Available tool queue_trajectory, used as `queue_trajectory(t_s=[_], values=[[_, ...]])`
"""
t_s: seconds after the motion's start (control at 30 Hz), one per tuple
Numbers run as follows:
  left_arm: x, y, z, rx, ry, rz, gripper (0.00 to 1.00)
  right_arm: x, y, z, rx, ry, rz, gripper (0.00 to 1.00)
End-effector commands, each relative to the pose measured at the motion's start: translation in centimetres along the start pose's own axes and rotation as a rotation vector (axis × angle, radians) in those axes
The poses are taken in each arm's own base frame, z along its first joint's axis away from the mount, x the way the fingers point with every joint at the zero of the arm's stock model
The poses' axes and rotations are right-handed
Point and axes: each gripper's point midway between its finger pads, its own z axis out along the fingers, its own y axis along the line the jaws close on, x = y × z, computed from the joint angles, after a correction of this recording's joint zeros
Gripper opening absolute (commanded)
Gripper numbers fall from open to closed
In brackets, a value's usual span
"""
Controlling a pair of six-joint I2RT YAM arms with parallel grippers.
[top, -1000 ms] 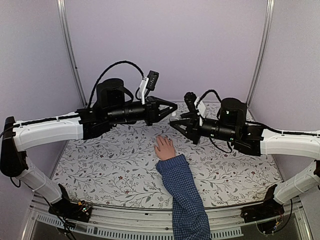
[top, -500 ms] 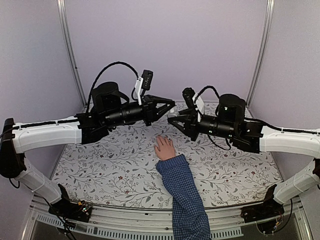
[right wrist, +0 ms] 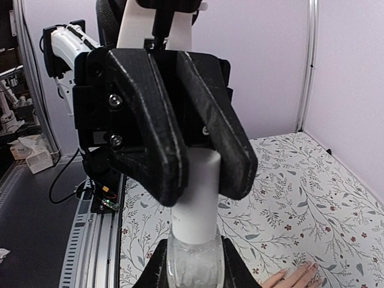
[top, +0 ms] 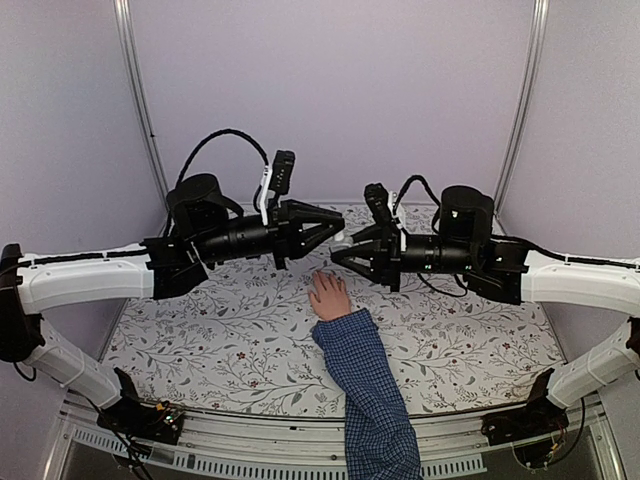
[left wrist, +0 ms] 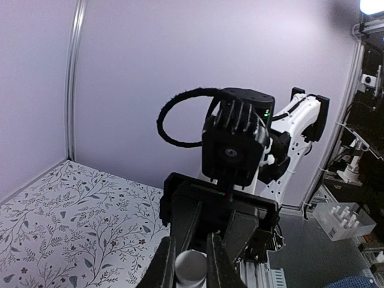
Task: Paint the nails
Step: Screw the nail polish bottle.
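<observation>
Lilac walls (top: 330,90) close in a worktop (top: 200,320) spread with a leaf-printed cloth. On it lies the small pale hand (top: 328,296) that ends a blue checked sleeve (top: 368,385), palm down. The nails (top: 320,277) at its tips are too small for me to read any colour. Both my arms meet in the air just beyond those fingertips, well clear of the cloth. My right tool (right wrist: 193,273) pinches the clear glass body of a small polish bottle (right wrist: 193,264), and my left tool (left wrist: 191,264) faces it with its jaws pressed onto the white cap (right wrist: 201,186). The bottle seems to lie along the line between the two tools, though I cannot tell its tilt for certain. I judge the step in hand to be getting the cap off, so no painting has begun. To do it well, I should hold the right grip firm and motionless on the glass and tip the neck upward before the cap loosens. The left wrist should turn about the cap's own axis, not lever sideways, and then draw straight out along that axis. A slipping cap is the chief risk, and drips on skin or sleeve come next.
</observation>
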Motion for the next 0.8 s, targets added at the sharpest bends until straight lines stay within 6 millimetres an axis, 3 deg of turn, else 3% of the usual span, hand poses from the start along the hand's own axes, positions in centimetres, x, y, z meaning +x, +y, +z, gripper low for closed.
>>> queue_trajectory(t_s=[0.0,0.37,0.57,0.77], values=[[3.5,-3.7,-0.4,0.204,0.093,-0.003,0.0,-7.4,4.2,-1.7,-0.192,-0.189,-0.129,0.0],[4.0,-6.6,-1.1,0.409,0.125,0.049,0.0,-8.9,9.2,-3.5,-0.514,-0.211,-0.181,0.0],[3.6,-6.4,-1.0,0.405,0.13,0.059,0.0,-8.6,9.3,-3.2,-0.53,-0.191,-0.172,0.0],[1.5,-5.5,-0.9,0.33,0.118,0.089,0.07,-7.6,8.5,-2.4,-0.488,-0.16,-0.15,0.0]])
